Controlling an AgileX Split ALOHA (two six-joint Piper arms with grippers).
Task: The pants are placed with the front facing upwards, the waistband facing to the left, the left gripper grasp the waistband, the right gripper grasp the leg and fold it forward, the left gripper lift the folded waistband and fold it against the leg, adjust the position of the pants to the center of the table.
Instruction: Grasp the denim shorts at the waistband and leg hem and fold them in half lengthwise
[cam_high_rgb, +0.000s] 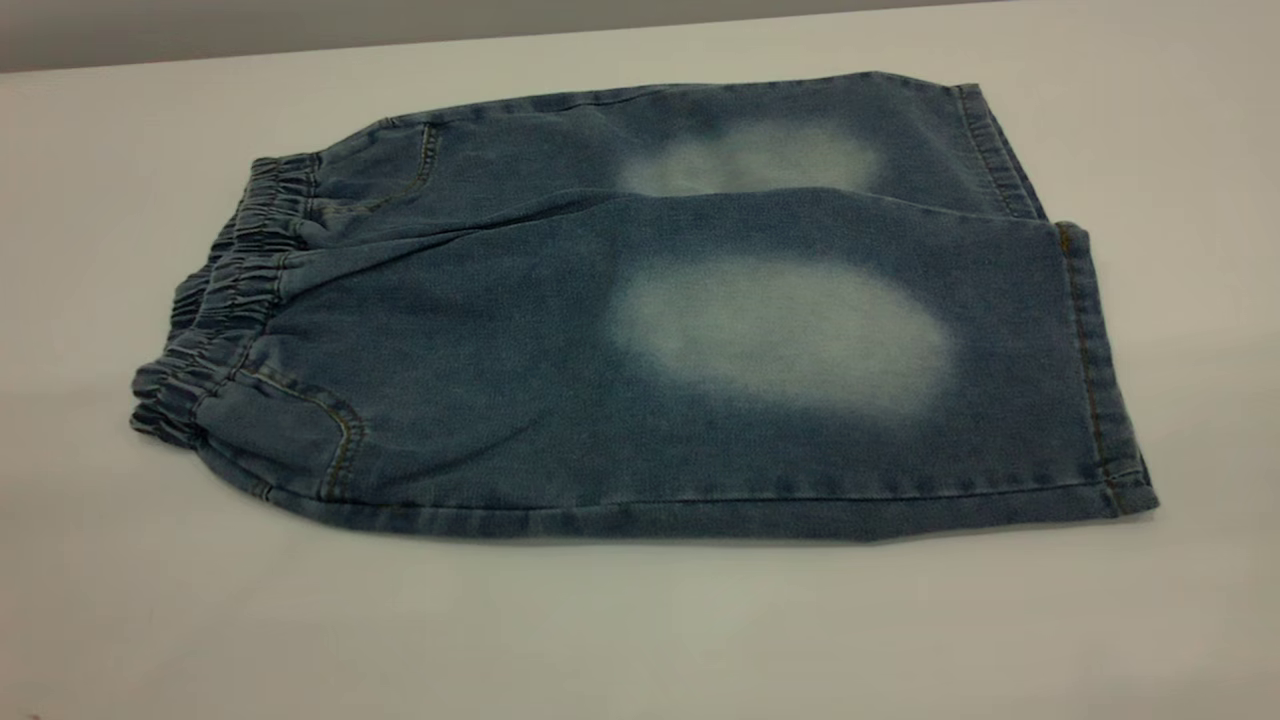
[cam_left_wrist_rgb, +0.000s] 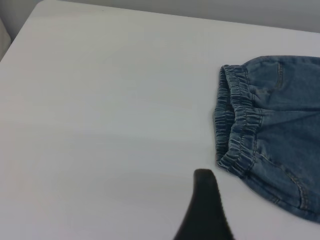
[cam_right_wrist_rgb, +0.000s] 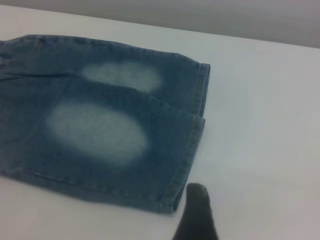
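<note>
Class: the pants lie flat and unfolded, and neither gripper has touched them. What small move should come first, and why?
Probably bring the left gripper forward to the waistband. The pants lie flat, front up, on the table, and that gripper hangs well up and back from the puckered band, touching nothing.

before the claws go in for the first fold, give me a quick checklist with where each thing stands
1. Pants lie flat, front up, pale ovals showing: ok.
2. Waistband points to the left arm's side: ok.
3. Left claw well up and back from the waistband, nothing gripped: ok; fingers open or shut: cannot tell.
4. Right claw well above the table on the leg hem side: ok; fingers: cannot tell.
5. Legs lie side by side, near one slightly overlapping the far one: ok.
6. Bare table around the pants for folding: ok.
</note>
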